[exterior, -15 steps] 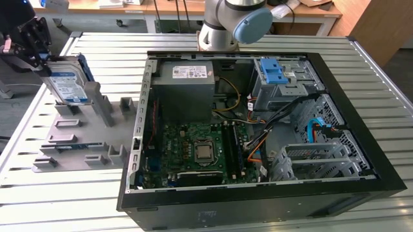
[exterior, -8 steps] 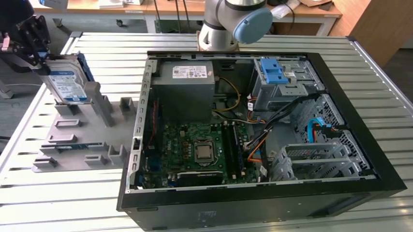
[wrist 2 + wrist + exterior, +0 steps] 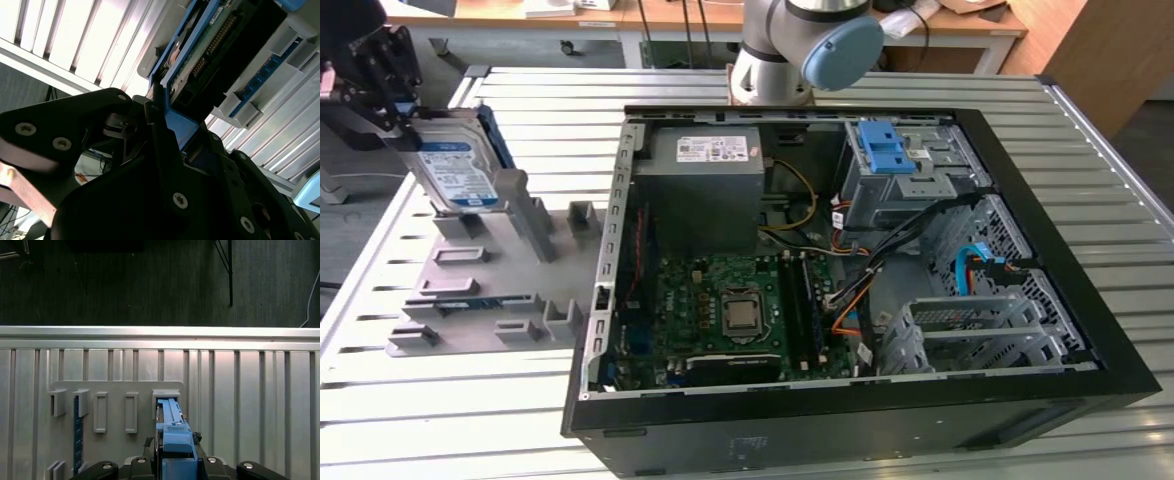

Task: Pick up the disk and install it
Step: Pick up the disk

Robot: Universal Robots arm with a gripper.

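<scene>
Looks like a robotics lab or workshop, definitely not someone's home. A robot arm [image 3: 781, 50] stands at the far edge of a ribbed aluminium table [image 3: 454, 420]. An opened desktop computer [image 3: 854, 430] lies on its side there with the mainboard showing. Beside it a grey parts rack [image 3: 467, 290] has the disk [image 3: 454, 170] on edge at one slot. Wooden workbenches [image 3: 507, 12] stand behind, and a cable [image 3: 230, 270] runs over dark floor.

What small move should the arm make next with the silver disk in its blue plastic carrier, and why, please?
Probably a short straight lift. The black gripper is shut on the silver disk in its blue plastic carrier, whose lower end seems seated in a slot of the grey holder, so moving sideways could jam it.
</scene>
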